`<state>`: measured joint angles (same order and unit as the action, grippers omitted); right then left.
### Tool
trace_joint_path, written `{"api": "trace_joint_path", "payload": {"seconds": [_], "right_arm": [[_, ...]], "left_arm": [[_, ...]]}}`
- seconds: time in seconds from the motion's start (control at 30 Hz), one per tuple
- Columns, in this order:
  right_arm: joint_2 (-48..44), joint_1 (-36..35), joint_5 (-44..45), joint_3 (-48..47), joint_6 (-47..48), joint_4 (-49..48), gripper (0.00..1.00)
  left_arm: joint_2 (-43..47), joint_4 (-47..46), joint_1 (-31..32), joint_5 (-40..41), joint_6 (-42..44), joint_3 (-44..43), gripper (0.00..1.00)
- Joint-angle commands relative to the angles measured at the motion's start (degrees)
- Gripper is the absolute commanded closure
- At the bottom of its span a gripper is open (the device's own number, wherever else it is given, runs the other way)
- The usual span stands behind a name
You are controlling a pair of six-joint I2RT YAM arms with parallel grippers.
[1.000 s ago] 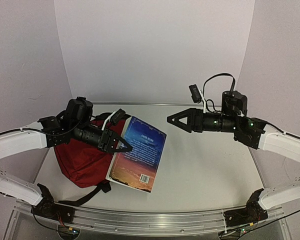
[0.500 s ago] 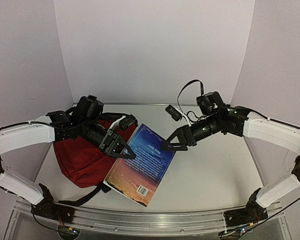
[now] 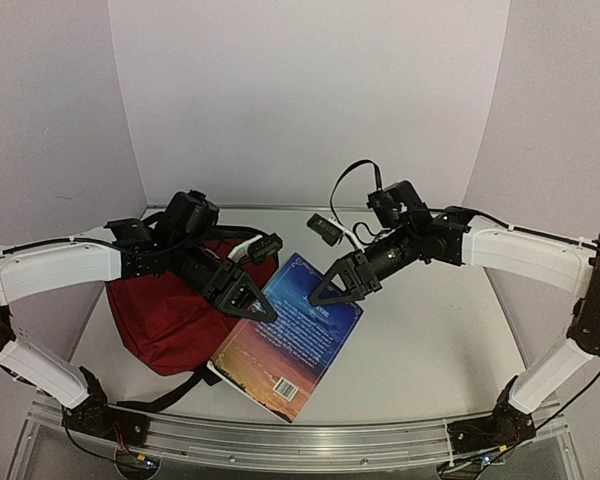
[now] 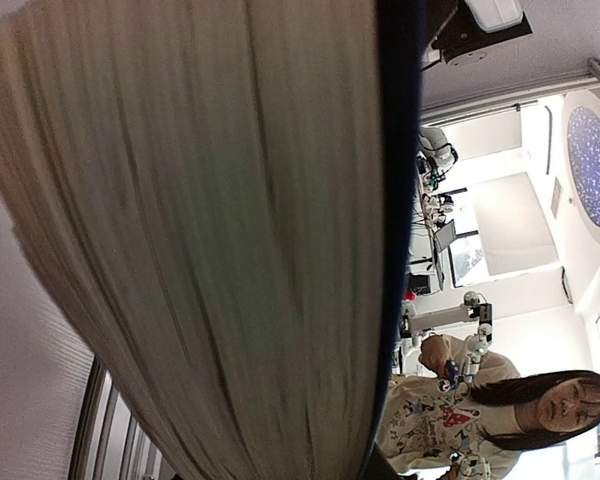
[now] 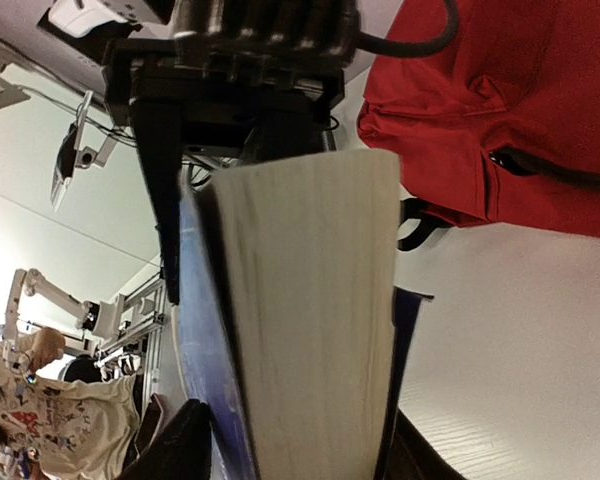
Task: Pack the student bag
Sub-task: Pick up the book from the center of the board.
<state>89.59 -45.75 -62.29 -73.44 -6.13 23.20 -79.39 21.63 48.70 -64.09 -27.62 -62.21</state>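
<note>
Book (image 3: 280, 355) hangs pinched in left gripper (image 3: 263, 311), student bag (image 3: 150, 318) below and behind it; right gripper (image 3: 318, 297) straddles the far edge, bite unclear, likely to take it over from the left.

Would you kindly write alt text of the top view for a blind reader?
A robot's left hand holds a blue book tilted over a table, while the right hand straddles its far edge. A dark red backpack lies beside it.
</note>
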Motion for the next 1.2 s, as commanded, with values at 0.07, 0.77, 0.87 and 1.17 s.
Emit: {"api": "trace_joint_path", "payload": {"seconds": [0.07, 0.77, 0.87, 1.17], "right_arm": [[-0.84, -0.34, 0.89, -1.44, -2.08, -6.67, 0.95], [-14.47, 14.56, 43.22, 12.58, -19.03, -14.41, 1.0], [-15.63, 14.71, 43.79, 13.54, -19.17, -14.77, 1.0], [-16.83, 14.85, 44.03, 15.97, -20.64, -16.39, 1.0]], "left_arm": [[1.04, -2.61, 0.05, -2.67, 2.9, -5.97, 0.94], [6.75, 21.4, -22.96, 66.25, -10.19, -4.88, 0.01], [4.63, 24.16, -23.28, 71.63, -10.36, -5.98, 0.0], [-5.67, 25.97, -23.88, 77.04, -7.65, -10.59, 0.01]]}}
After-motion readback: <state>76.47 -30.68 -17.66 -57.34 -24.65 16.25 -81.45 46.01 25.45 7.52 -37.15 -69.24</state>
